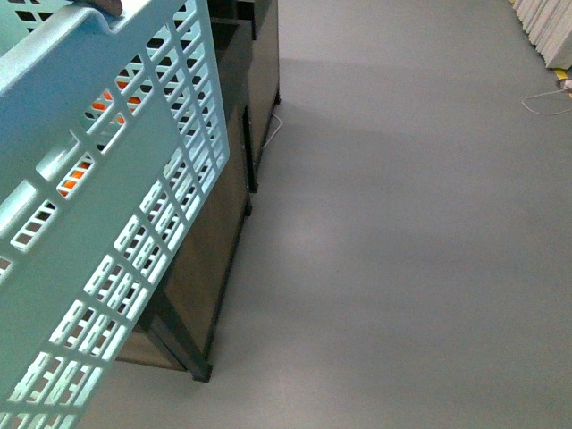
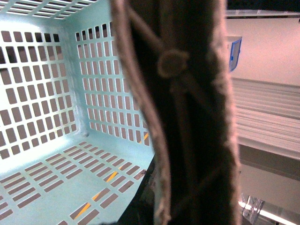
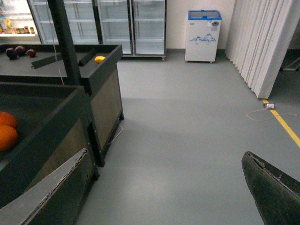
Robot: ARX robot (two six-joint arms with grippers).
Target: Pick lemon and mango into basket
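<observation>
Basket (image 1: 107, 223) up close at the left of the front view, tilted rather than level, slotted side wall toward the camera and a bit of brown handle (image 1: 105, 7) at the top edge. Glimpses of orange through the slots, too broken up to name. Seen from inside in the left wrist view: teal wall and floor (image 2: 77, 119), with nothing lying on the part that shows.

Across that same view, a dark upright band (image 2: 187, 117) with pale cords over it, blurred and very near the lens. Cannot tell whether it is handle or finger, but the basket hangs in the air, so the left gripper is clamped on its handle.

Right gripper (image 3: 165, 154) spread wide over bare grey floor, fingers (image 3: 272, 187) well apart, grasping nothing. Far beyond it and well apart, lemon (image 3: 99, 59) on the further dark stand (image 3: 101, 77) — too small to read its long axis or nub. Orange fruits (image 3: 7, 136) in the nearer stand (image 3: 70, 108); mango or not, cannot say.

Chest freezer (image 3: 202, 35) against the back wall, blue lid and a blue mountain picture on its front — lettering too small to read.
</observation>
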